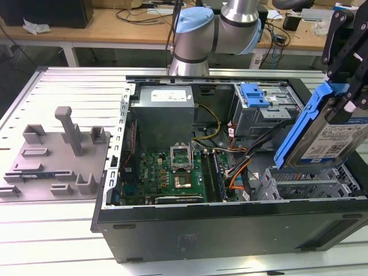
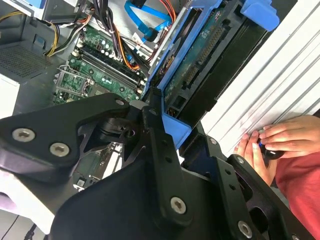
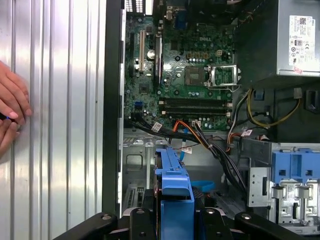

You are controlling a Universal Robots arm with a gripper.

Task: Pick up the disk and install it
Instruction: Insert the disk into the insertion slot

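We see the gripper (image 1: 344, 103) at the exterior view's right, its black fingers (image 2: 157, 145) clamped on the disk (image 1: 325, 129), pressing against the bright blue bracket that frames it. The disk hangs tilted, label side facing the exterior camera, just above the metal drive cage (image 1: 305, 187) at that end of the open computer case (image 1: 230, 230), not seated in it. In the first wrist view we look along the bracket's edge (image 3: 172, 185) toward the green motherboard (image 3: 185, 75). A grey fixture (image 1: 57, 155) lies on the ribbed metal worktop (image 1: 69, 80), close beside the case. A person's hand (image 2: 280, 140) rests on the worktop beside the case.
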